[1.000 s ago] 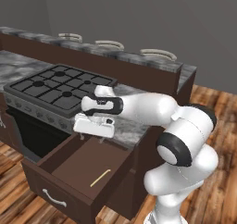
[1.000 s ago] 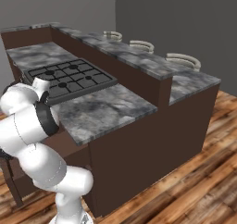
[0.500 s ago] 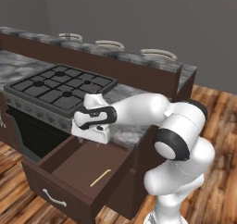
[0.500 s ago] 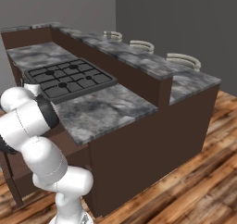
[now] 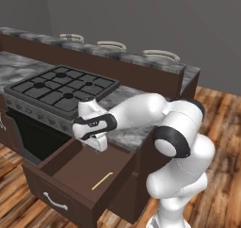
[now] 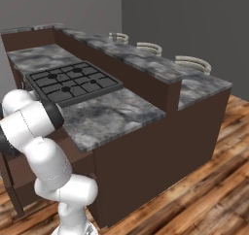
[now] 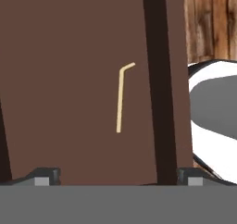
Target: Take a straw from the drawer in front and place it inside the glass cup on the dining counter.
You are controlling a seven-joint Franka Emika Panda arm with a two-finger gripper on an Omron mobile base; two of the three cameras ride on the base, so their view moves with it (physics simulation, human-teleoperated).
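Note:
The drawer (image 5: 75, 175) stands pulled out at the lower left, and its curved pale handle (image 5: 55, 202) shows on the front panel. The thin pale yellow straw (image 5: 102, 181) lies flat on the drawer floor near the right side. My gripper (image 5: 97, 143) hangs open over the back of the drawer, pointing down, above and behind the straw. In the hand view the straw (image 7: 121, 98) lies on the brown floor (image 7: 65, 79) with its bent end at the top, ahead of the gripper (image 7: 118, 177), whose fingertips (image 7: 44, 177) stand wide apart. The dining counter (image 5: 117, 57) runs along the back. The glass cup is out of view.
A black gas stove (image 5: 61, 83) sits on the grey worktop (image 6: 112, 115) just above the drawer. Pale curved stool backs (image 5: 161, 54) rise behind the dining counter (image 6: 146, 64). Wooden floor (image 6: 204, 190) lies open to the right.
The hand has come down and a little left from beside the worktop edge to just over the open drawer. The jaws stayed open, and the straw has not moved.

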